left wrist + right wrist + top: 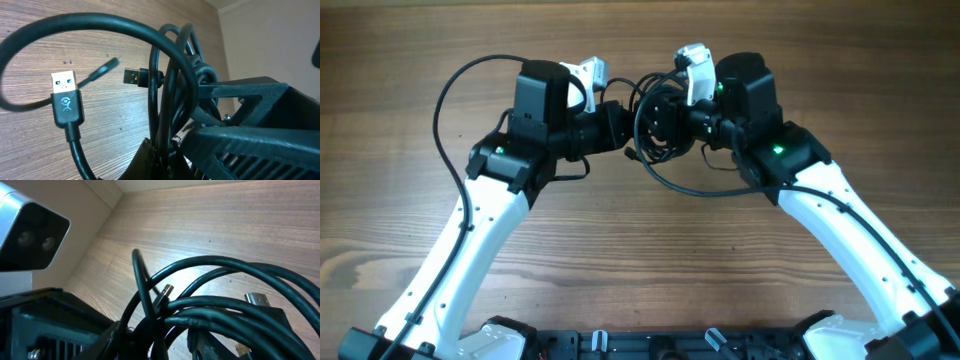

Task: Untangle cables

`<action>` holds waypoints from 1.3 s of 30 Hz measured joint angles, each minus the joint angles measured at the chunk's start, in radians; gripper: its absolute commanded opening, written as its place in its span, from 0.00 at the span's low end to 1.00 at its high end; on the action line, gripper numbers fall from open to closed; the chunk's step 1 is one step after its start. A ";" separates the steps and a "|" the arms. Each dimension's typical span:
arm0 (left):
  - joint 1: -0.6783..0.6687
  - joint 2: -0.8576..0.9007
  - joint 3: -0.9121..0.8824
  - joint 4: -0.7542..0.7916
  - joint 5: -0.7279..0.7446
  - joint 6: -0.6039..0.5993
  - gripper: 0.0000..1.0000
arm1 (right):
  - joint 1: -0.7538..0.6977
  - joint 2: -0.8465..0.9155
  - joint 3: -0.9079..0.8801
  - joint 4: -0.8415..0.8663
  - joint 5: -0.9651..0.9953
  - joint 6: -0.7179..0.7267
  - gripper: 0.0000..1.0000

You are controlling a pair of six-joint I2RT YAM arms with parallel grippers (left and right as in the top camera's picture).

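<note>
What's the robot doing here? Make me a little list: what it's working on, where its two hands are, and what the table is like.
Thing: black cables, tangled in loops
Place: between the two grippers, toward the far side of the table
Left gripper: at the tangle's left side; it is gripping the cables
Right gripper: at the tangle's right side; the pictures don't show whether it is gripping
Plug: a USB plug sticks out free in the left wrist view
Table: brown wood

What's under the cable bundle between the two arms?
Bare wooden table shows beneath the cables, a USB plug hanging over it. The bundle covers the fingertips of the left tool and right tool; the left one is gripping the cables, and the right one's grip is hidden.
</note>
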 measured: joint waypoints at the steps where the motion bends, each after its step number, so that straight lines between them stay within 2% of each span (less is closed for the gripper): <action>1: 0.002 0.000 0.000 0.000 -0.003 -0.001 0.04 | 0.000 0.008 0.000 0.013 -0.008 0.004 0.34; 7: 0.008 0.000 0.000 0.000 -0.006 -0.007 0.04 | -0.002 0.033 0.000 0.051 -0.041 0.014 0.13; 12: 0.010 0.000 0.000 0.000 -0.008 -0.007 0.04 | -0.005 0.035 0.000 0.068 -0.066 0.018 0.05; 16: 0.006 -0.001 0.002 -0.022 -0.040 -0.006 0.04 | -0.022 0.016 -0.002 0.055 -0.094 0.029 0.04; 20: -0.002 -0.004 0.009 -0.051 -0.093 -0.008 0.04 | -0.086 -0.118 -0.008 0.044 -0.168 0.069 0.04; 24: -0.012 -0.010 0.019 -0.075 -0.112 -0.011 0.04 | -0.195 -0.259 -0.008 0.048 -0.301 0.131 0.05; 31: -0.024 -0.024 0.035 -0.075 -0.108 -0.015 0.04 | -0.383 -0.312 -0.010 0.030 -0.460 0.253 0.04; 35: -0.032 -0.024 0.037 -0.069 -0.097 -0.015 0.04 | -0.501 -0.321 -0.010 -0.039 -0.497 0.328 0.05; 39: -0.038 -0.023 0.036 -0.074 -0.096 -0.015 0.04 | -0.587 -0.327 -0.010 -0.204 -0.461 0.330 0.05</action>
